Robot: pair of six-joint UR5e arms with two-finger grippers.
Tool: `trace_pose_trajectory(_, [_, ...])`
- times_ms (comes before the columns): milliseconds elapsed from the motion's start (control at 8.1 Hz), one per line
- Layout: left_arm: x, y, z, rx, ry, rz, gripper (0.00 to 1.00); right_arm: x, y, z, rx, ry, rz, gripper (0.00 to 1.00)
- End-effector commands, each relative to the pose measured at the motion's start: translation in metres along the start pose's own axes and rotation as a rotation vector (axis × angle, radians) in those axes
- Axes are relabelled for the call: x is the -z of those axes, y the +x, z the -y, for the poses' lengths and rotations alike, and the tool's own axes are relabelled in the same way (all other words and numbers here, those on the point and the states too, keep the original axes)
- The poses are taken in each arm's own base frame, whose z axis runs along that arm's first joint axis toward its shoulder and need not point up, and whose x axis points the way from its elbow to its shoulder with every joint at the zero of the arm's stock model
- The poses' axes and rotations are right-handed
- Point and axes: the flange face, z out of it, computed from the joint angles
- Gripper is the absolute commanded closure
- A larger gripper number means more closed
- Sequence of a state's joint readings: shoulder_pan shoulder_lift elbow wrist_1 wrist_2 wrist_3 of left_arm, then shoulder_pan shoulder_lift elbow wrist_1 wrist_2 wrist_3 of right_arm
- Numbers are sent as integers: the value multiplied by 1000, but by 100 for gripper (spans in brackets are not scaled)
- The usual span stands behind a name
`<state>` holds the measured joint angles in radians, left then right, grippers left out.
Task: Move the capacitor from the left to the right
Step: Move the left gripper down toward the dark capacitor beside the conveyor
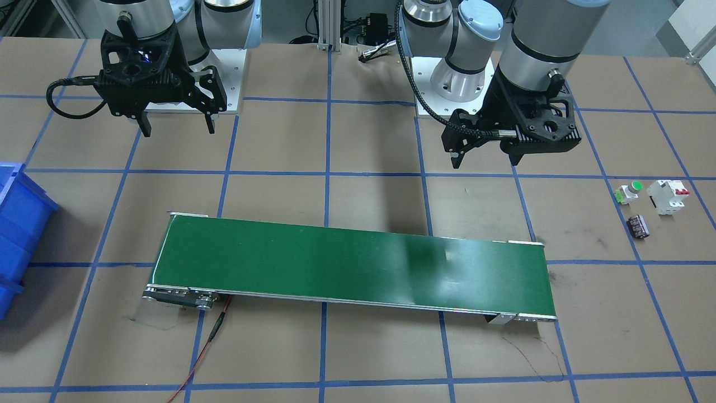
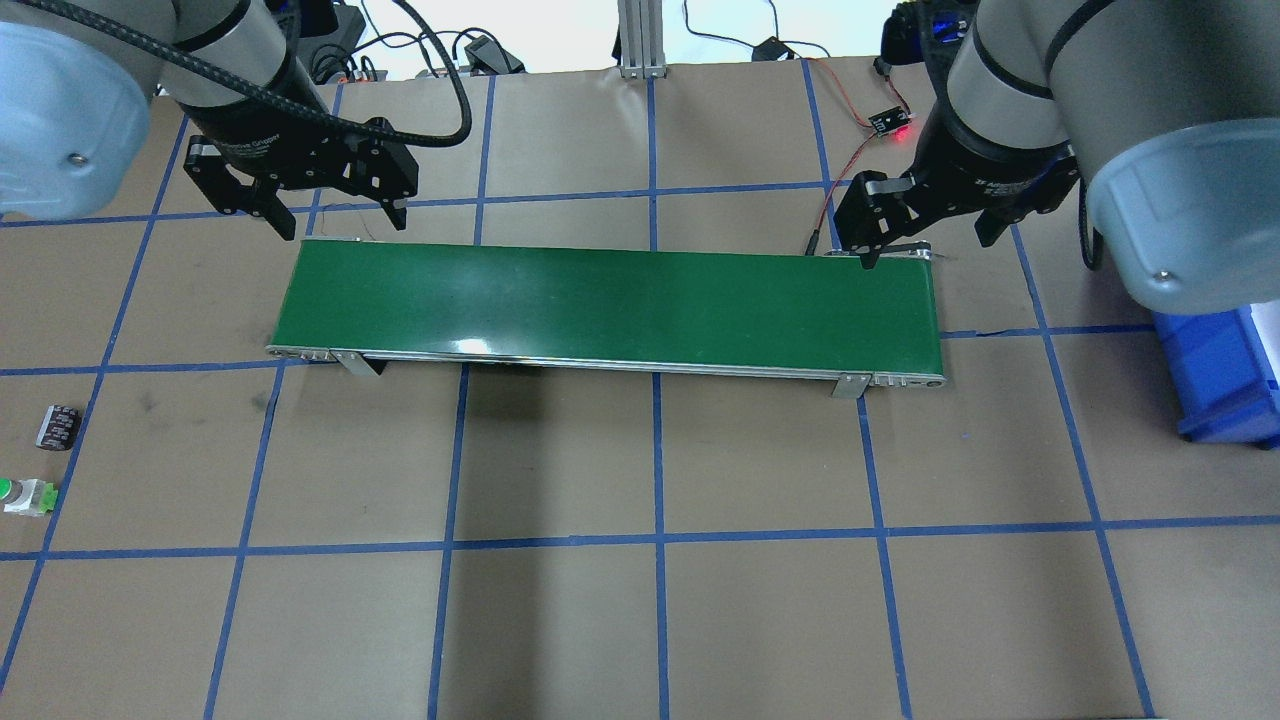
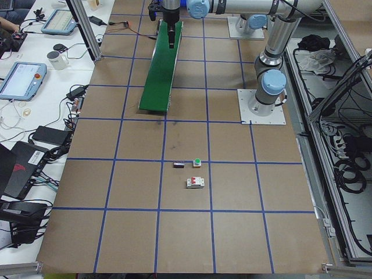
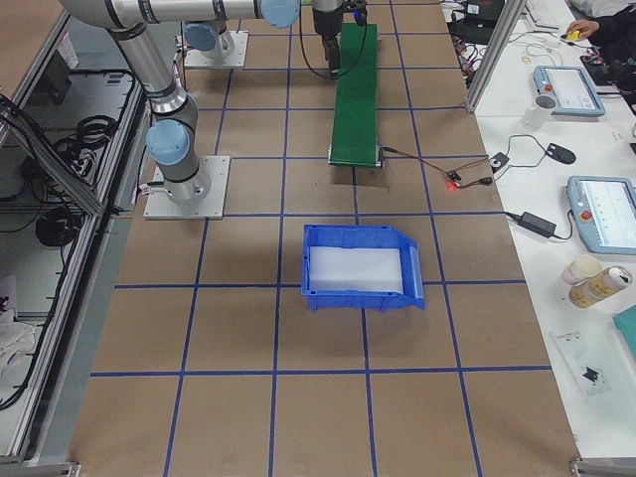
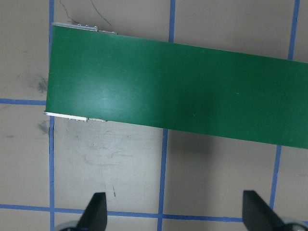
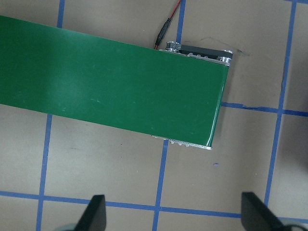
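Two tools spread and empty; capacitor (image 2: 58,426) at 8 o'clock from the left tool (image 2: 342,222).
Seen from overhead, the capacitor lies on its side on the surface (image 2: 560,620), well apart from the left tool, which hangs over the far left corner of the green conveyor (image 2: 610,300). The right tool (image 2: 925,250) hangs over the conveyor's opposite end, much farther off, so the pick looks like the left arm's job. The capacitor's long axis seems to run roughly 1 to 7 o'clock, though it is small in view. A green-capped push button (image 2: 25,495) sits near it at 7 o'clock, a likely thing to nudge.
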<state>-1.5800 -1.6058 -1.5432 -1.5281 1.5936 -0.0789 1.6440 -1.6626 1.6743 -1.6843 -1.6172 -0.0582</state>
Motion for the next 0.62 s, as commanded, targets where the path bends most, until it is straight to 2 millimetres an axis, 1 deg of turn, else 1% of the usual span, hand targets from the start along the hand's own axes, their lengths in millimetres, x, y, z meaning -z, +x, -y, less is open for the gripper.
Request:
trace_pose_trajectory(0, [2,-2,0,2,5,1,0,0,0,0,-1,-1,-1,0])
trace_pose_trajectory(123, [1,-8,3,5,3,1,0,0,0,0,1,-1,-1,0])
trace_pose_trajectory(247, [-9,-8,10,-19,-8,1,0,0,1,1,-2,-1,-1,0])
trace_pose_trajectory(370, [-24,-15,22,-29,-36,4,0,0,1,0,-1,1,-1,0])
trace_pose_trajectory(494, [-32,-39,32,16,-49,5,0,1,1,0,-3,2,-1,0])
